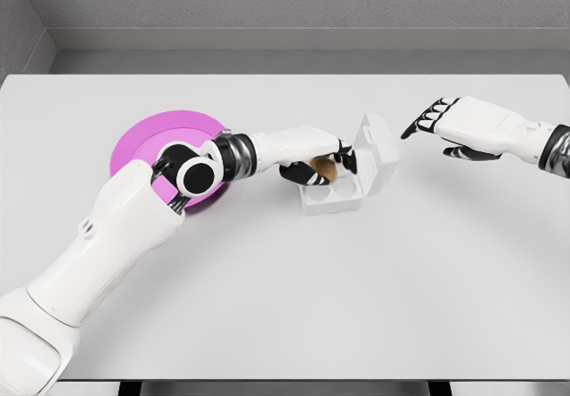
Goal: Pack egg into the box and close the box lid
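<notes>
A white egg box (340, 193) stands open at the table's middle, its lid (378, 151) tilted up on the right side. My left hand (319, 166) reaches in from the left and is shut on a brown egg (323, 170), held just above the box's left cups. My right hand (441, 122) hovers open to the right of the lid, fingers pointing left, apart from it.
A pink plate (147, 138) lies behind my left forearm on the table's left. The white table (356, 298) ends at a grey wall at the back.
</notes>
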{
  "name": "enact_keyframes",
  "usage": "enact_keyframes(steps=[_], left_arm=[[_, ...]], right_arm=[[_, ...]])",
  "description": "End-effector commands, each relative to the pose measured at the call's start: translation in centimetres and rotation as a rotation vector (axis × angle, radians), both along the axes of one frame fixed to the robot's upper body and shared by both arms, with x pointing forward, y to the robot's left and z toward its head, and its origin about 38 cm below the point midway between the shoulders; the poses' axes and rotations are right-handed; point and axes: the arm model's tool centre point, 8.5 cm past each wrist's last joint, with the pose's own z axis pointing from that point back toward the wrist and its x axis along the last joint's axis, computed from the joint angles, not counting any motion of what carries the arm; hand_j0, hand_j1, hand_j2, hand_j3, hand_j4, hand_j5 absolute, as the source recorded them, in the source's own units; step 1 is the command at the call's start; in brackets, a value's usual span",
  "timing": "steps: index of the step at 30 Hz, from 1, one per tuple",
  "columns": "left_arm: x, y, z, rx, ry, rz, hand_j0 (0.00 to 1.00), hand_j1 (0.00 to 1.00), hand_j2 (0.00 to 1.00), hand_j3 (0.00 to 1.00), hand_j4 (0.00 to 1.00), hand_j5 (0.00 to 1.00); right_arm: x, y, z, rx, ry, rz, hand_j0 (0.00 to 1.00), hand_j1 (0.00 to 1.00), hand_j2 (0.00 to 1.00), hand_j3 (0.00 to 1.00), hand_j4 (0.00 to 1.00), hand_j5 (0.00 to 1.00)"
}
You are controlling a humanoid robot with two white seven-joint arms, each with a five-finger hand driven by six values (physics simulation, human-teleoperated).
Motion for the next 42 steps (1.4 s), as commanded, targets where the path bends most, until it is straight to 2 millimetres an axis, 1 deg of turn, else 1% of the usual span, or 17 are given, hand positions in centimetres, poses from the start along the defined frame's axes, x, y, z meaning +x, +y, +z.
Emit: enact_keyframes(steps=[1, 7, 9, 12, 14, 20, 25, 26, 28, 29, 31, 33, 36, 37, 38, 41, 42], left_arm=[[0.0, 0.0, 0.1, -0.002, 0.0, 0.001, 0.69, 0.69, 0.69, 0.69, 0.69, 0.69], [0.0, 0.5, 0.1, -0.008, -0.002, 0.009, 0.78, 0.78, 0.78, 0.78, 0.78, 0.78], [0.0, 0.3, 0.6, -0.014, -0.01, 0.004, 0.84, 0.84, 0.84, 0.84, 0.84, 0.84], [-0.2, 0.5, 2.1, -0.047, -0.042, 0.004, 0.85, 0.85, 0.85, 0.85, 0.85, 0.85], [0.1, 2.5, 3.7, -0.059, -0.084, 0.032, 0.88, 0.88, 0.88, 0.88, 0.88, 0.88], [0.9, 11.1, 6.5, -0.057, -0.168, 0.179, 1.0, 1.0, 1.0, 1.0, 1.0, 1.0], [-4.6, 20.5, 11.2, -0.201, -0.336, 0.079, 1.0, 1.0, 1.0, 1.0, 1.0, 1.0], [-6.6, 23.4, 11.1, -0.231, -0.403, 0.032, 1.0, 1.0, 1.0, 1.0, 1.0, 1.0], [-8.9, 28.0, 10.1, -0.334, -0.389, 0.106, 1.0, 1.0, 1.0, 1.0, 1.0, 1.0], [-9.7, 29.4, 9.2, -0.363, -0.372, 0.154, 1.0, 1.0, 1.0, 1.0, 1.0, 1.0], [-11.9, 32.5, 5.6, -0.486, -0.318, 0.315, 1.0, 1.0, 1.0, 1.0, 1.0, 1.0], [-12.7, 34.8, 4.4, -0.496, -0.313, 0.404, 1.0, 1.0, 1.0, 1.0, 1.0, 1.0], [-13.1, 36.2, 1.3, -0.502, -0.23, 0.477, 1.0, 1.0, 1.0, 1.0, 1.0, 1.0], [-13.0, 36.3, 1.3, -0.503, -0.231, 0.48, 1.0, 1.0, 1.0, 1.0, 1.0, 1.0], [-13.0, 36.2, 1.2, -0.502, -0.226, 0.477, 1.0, 1.0, 1.0, 1.0, 1.0, 1.0], [-13.1, 36.1, 1.1, -0.502, -0.223, 0.475, 1.0, 1.0, 1.0, 1.0, 1.0, 1.0], [-13.0, 36.0, 1.0, -0.501, -0.22, 0.473, 1.0, 1.0, 1.0, 1.0, 1.0, 1.0]], right_arm=[[0.0, 0.0, 0.1, 0.004, -0.001, 0.001, 0.76, 0.76, 0.76, 0.76, 0.76, 0.76], [-0.1, 0.1, 0.3, 0.004, -0.005, 0.005, 0.76, 0.76, 0.76, 0.76, 0.76, 0.76], [-0.1, 0.1, 0.4, 0.006, -0.007, 0.005, 0.76, 0.76, 0.76, 0.76, 0.76, 0.76], [-0.1, 0.1, 0.4, 0.007, -0.008, 0.006, 0.76, 0.76, 0.76, 0.76, 0.76, 0.76], [-0.1, 0.1, 0.4, 0.007, -0.008, 0.006, 0.76, 0.76, 0.76, 0.76, 0.76, 0.76], [-0.6, 1.5, 1.2, 0.01, -0.032, 0.049, 0.76, 0.76, 0.76, 0.76, 0.76, 0.76], [-1.0, 2.7, 1.3, 0.012, -0.038, 0.086, 0.76, 0.76, 0.76, 0.76, 0.76, 0.76], [-1.2, 3.1, 1.5, 0.012, -0.044, 0.101, 0.76, 0.76, 0.76, 0.76, 0.76, 0.76], [-1.5, 3.7, 1.8, 0.015, -0.055, 0.121, 0.76, 0.76, 0.76, 0.76, 0.76, 0.76], [-1.6, 4.1, 1.8, 0.017, -0.057, 0.131, 0.76, 0.76, 0.76, 0.76, 0.76, 0.76], [-2.3, 5.6, 1.5, 0.017, -0.053, 0.179, 0.75, 0.75, 0.75, 0.75, 0.75, 0.75], [-2.9, 7.9, 1.0, 0.034, -0.049, 0.234, 0.75, 0.75, 0.75, 0.75, 0.75, 0.75], [-3.4, 11.4, 0.1, 0.061, -0.032, 0.315, 0.75, 0.75, 0.75, 0.75, 0.75, 0.75], [-3.6, 13.2, -0.4, 0.069, -0.019, 0.354, 0.75, 0.75, 0.75, 0.75, 0.75, 0.75], [-3.7, 13.6, -0.5, 0.064, -0.016, 0.367, 0.76, 0.76, 0.76, 0.76, 0.76, 0.76], [-2.8, 12.3, 1.8, 0.07, -0.068, 0.337, 0.81, 0.81, 0.81, 0.81, 0.81, 0.81], [-2.1, 10.4, 3.6, 0.067, -0.11, 0.291, 0.81, 0.81, 0.81, 0.81, 0.81, 0.81]])
